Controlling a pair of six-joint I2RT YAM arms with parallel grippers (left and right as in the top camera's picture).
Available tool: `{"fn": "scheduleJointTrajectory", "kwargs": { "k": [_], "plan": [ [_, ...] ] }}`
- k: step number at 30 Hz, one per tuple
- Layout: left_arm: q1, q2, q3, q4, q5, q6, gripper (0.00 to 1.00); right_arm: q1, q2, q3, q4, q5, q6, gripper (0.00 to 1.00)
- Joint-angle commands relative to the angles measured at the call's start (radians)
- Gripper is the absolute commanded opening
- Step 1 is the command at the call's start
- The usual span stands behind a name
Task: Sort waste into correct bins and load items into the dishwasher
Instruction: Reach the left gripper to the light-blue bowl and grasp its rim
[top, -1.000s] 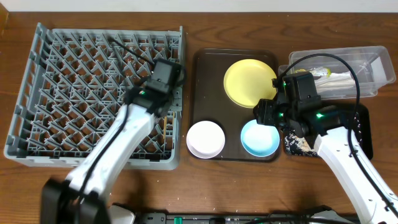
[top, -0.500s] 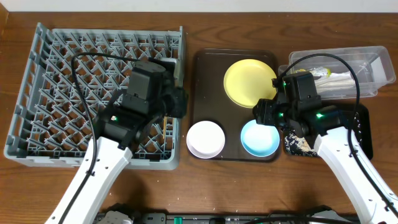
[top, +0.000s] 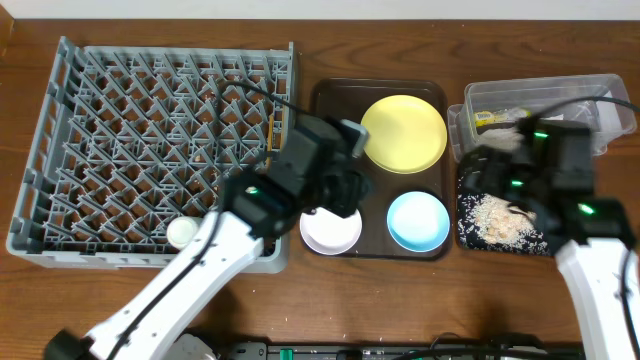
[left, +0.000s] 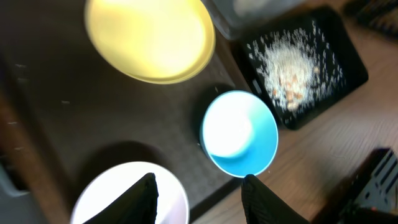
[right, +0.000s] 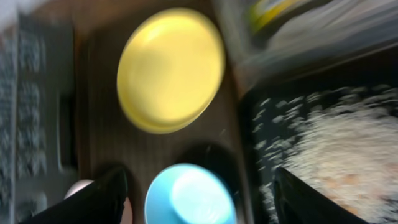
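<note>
The rack (top: 150, 150) fills the left of the tabletop. Its pegs are mostly bare, with a small pale round thing (top: 182, 232) near its front edge. I can make out the chopsticks at the rack's right edge.

The left claw (left: 199, 180) hangs over the brown tray (top: 335, 130), partly spread and empty, just above the white bowl (top: 330, 230). Right of that are the plate (top: 403, 133) at the back and the blue bowl (top: 418, 220) at the front. All three dishes are on the brown tray and none is loaded yet.

Farther right, the tub (top: 612, 88) holds the wrapper (top: 490, 117), and the crumbs (top: 500, 215) lie in the black tray (top: 480, 247). The right claw (right: 199, 177) hovers above that tray, spread wide and empty.

The step in hand looks like picking up the blue bowl for the rack. To do it well, bring one finger inside the rim and one outside, then pinch the wall firmly, since glazed ware may slip. Lift it clear of the tray's lip, carry it left and stand it between pegs. The right arm is best kept over its own side.
</note>
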Motion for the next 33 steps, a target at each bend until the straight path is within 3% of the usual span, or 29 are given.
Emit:
{"fn": "scheduleJointTrajectory", "kwargs": {
  "k": [1, 9, 15, 19, 24, 28, 33],
  "plan": [
    [-0.049, 0.093, 0.018, 0.015, 0.001, 0.021, 0.47, -0.094, -0.052, 0.013, -0.024, -0.008, -0.009, 0.99],
    [-0.105, 0.327, 0.018, 0.156, 0.001, 0.025, 0.54, -0.146, -0.060, 0.013, -0.089, -0.008, -0.009, 0.99],
    [-0.106, 0.453, 0.018, 0.213, 0.001, 0.025, 0.53, -0.146, -0.060, 0.013, -0.090, -0.008, -0.010, 0.99],
    [-0.107, 0.519, 0.018, 0.235, 0.003, 0.024, 0.36, -0.146, -0.060, 0.013, -0.089, -0.008, -0.010, 0.99],
    [-0.112, 0.546, 0.018, 0.265, 0.005, 0.025, 0.27, -0.146, -0.060, 0.013, -0.089, -0.008, -0.010, 0.99],
    [-0.114, 0.545, 0.018, 0.266, 0.005, 0.025, 0.10, -0.146, -0.060, 0.013, -0.089, -0.008, -0.010, 0.99],
    [-0.113, 0.536, 0.019, 0.278, 0.006, 0.024, 0.07, -0.146, -0.060, 0.013, -0.089, -0.008, -0.010, 0.99]
  ]
}}
